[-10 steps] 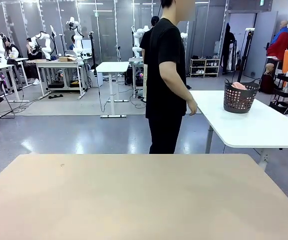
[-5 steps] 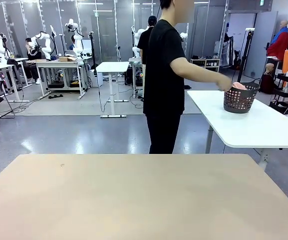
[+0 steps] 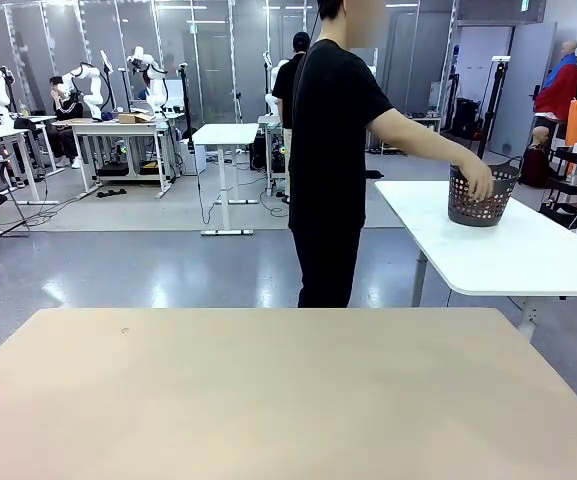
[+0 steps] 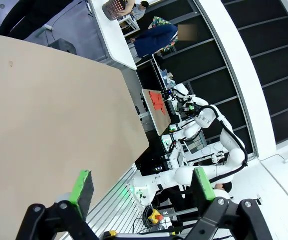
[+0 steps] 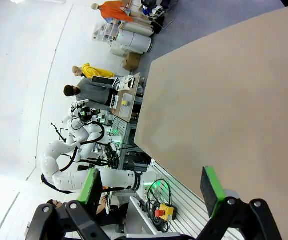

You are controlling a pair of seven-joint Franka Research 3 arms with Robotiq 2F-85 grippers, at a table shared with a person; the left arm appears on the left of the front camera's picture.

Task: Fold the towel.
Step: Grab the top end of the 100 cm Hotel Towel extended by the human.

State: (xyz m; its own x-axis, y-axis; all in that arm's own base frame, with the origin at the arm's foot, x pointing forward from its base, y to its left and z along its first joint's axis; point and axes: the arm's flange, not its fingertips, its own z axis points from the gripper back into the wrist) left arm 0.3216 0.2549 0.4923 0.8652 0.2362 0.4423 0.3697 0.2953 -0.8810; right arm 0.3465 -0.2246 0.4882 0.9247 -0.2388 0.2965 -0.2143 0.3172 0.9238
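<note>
**Front view**
- person: stands at 12 o'clock, beyond the far edge of my tabletop, arm stretched toward 2 o'clock.
- person's hand: at the mouth of the dark grey basket.
- basket: on a white side table at 2 o'clock, well apart from my tabletop.
- towel: hidden; the hand covers the basket's mouth, so I cannot tell where it lies.

**Left wrist view**
- left fingers: released, green pads spread wide, one over the tabletop, the other past its edge.
- basket: at the picture's 11 o'clock, on the side table.

**Right wrist view**
- right fingers: released, pads wide apart.
- tabletop: bare beige surface from 12 to 4 o'clock.
</note>
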